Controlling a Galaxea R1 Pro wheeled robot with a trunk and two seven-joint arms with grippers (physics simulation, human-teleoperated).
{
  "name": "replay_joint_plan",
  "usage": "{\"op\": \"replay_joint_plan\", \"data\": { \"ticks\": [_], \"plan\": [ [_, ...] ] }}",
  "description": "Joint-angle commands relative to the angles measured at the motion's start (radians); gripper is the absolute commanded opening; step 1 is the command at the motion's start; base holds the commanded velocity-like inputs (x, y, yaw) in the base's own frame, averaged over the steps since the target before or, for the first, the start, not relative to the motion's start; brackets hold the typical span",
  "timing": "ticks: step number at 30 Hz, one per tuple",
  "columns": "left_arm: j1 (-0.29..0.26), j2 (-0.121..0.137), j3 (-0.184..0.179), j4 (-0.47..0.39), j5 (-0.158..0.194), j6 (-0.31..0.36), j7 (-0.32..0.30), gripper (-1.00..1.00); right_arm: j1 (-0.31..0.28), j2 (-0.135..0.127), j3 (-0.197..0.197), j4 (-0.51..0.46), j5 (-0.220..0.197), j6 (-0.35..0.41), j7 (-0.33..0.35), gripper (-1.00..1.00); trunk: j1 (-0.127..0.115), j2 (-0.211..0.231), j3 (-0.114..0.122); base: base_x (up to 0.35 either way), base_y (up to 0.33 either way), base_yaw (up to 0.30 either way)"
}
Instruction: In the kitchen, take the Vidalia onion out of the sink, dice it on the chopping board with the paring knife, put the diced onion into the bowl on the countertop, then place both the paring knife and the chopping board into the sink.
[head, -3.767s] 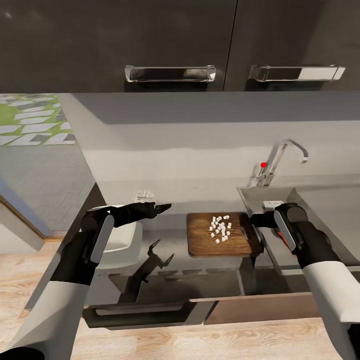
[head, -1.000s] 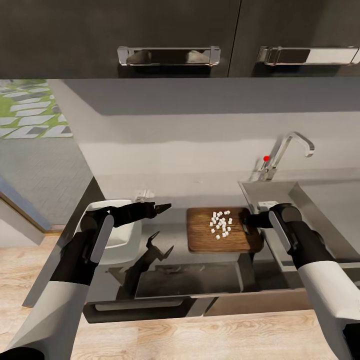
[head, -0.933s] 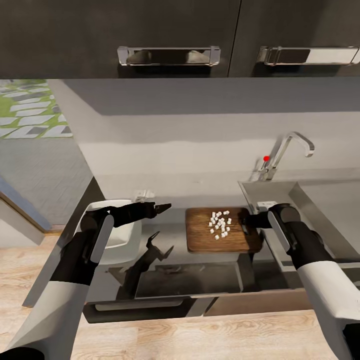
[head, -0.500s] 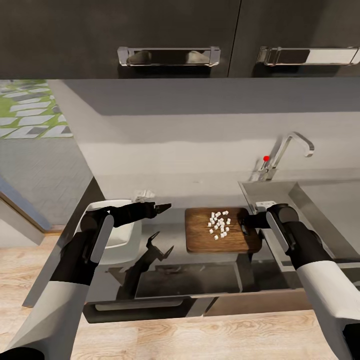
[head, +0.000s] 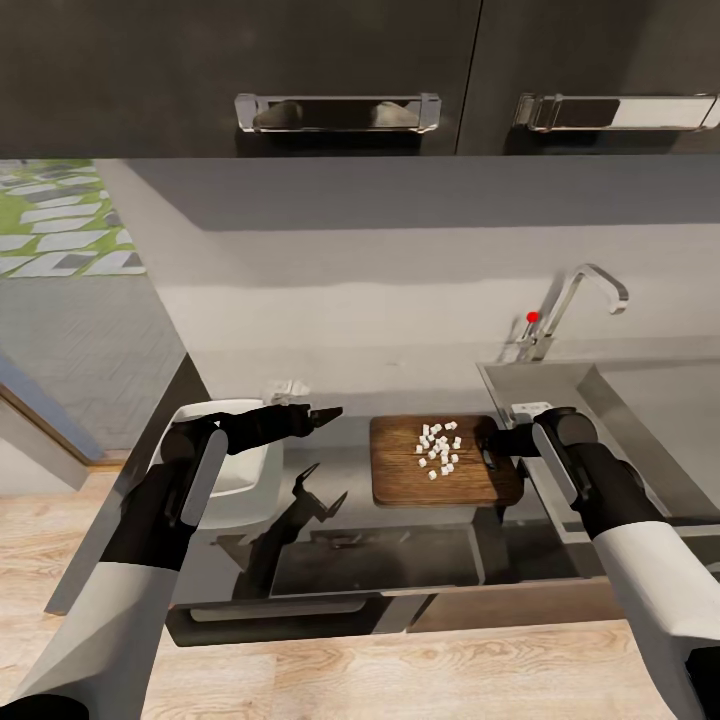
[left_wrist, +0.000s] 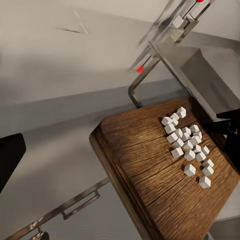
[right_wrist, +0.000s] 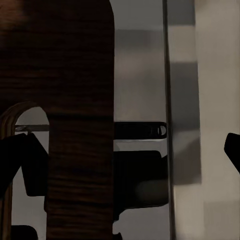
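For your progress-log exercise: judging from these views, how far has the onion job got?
Done: the onion is cut; small white cubes of diced onion lie on the dark brown wooden chopping board. In hand: the right gripper is at the board's slotted end; its grip is unclear. Left: moving the cubes to the shallow white bowl under the left gripper, then putting board and knife in the grey steel sink.

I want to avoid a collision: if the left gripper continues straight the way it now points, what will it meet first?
Probably the dark brown wooden chopping board bearing the white diced onion cubes. The left gripper points toward the board's near edge; it seems to hover above the countertop, so it might pass just over the board.
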Motion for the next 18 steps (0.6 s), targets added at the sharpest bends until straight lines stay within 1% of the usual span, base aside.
{"op": "replay_joint_plan", "data": {
  "ticks": [1, 6, 7, 18],
  "plan": [
    [-0.001, 0.0, 0.0, -0.001, 0.003, 0.006, 0.0, 1.0, 0.0, -0.001, 0.003, 0.0, 0.003, 0.007, 0.007, 1.0, 0.001, -0.001, -0.002, 0.0, 0.0, 0.0],
    [-0.001, 0.0, 0.0, 0.0, 0.003, 0.006, 0.0, 1.0, 0.0, -0.001, 0.003, 0.0, 0.004, 0.007, 0.005, 1.0, 0.001, -0.001, -0.002, 0.0, 0.0, 0.0],
    [-0.001, 0.0, 0.0, -0.001, 0.003, 0.006, 0.0, 1.0, 0.0, -0.001, 0.003, 0.0, 0.004, 0.007, 0.005, -1.0, 0.001, -0.001, -0.002, 0.0, 0.0, 0.0],
    [-0.001, 0.0, 0.0, -0.001, 0.003, 0.006, 0.0, 1.0, 0.0, -0.001, 0.003, 0.0, 0.004, 0.007, 0.005, -1.0, 0.001, -0.001, -0.002, 0.0, 0.0, 0.0]
  ]
}}
